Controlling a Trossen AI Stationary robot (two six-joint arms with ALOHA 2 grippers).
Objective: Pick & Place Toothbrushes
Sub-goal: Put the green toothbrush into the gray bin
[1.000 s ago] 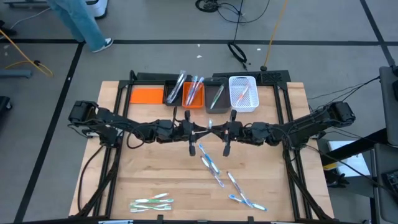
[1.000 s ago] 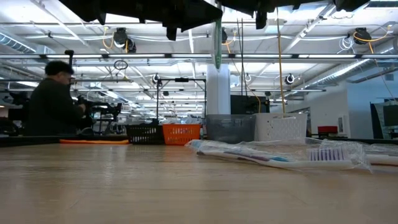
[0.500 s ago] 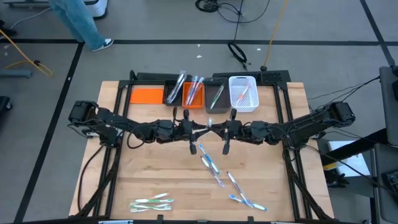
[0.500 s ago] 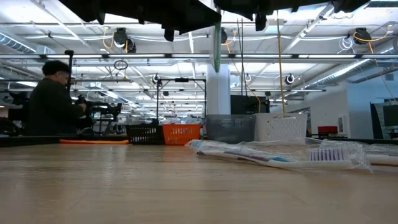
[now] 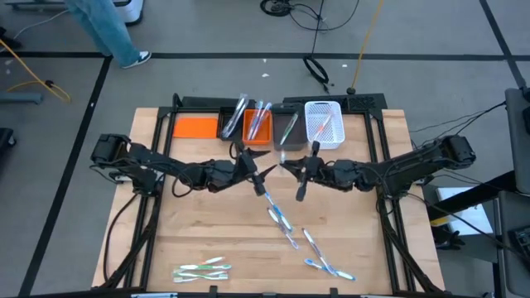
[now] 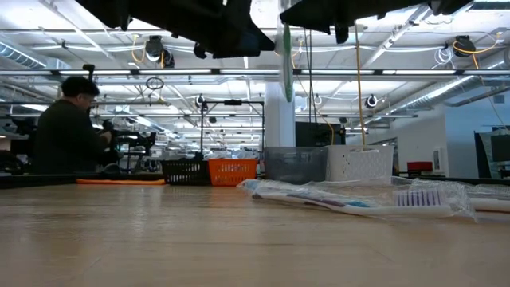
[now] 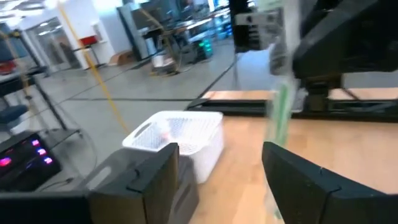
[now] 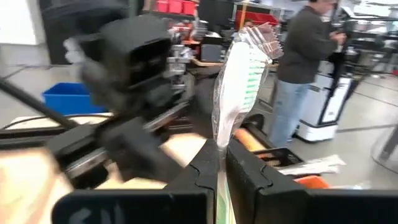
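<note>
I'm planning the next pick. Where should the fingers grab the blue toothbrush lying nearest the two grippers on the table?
Grip the blue toothbrush at mid-handle, straight down from above, fingers across its narrow width. It lies flat and diagonal on the table, and one end seems to meet another toothbrush, so keep away from that end.
</note>
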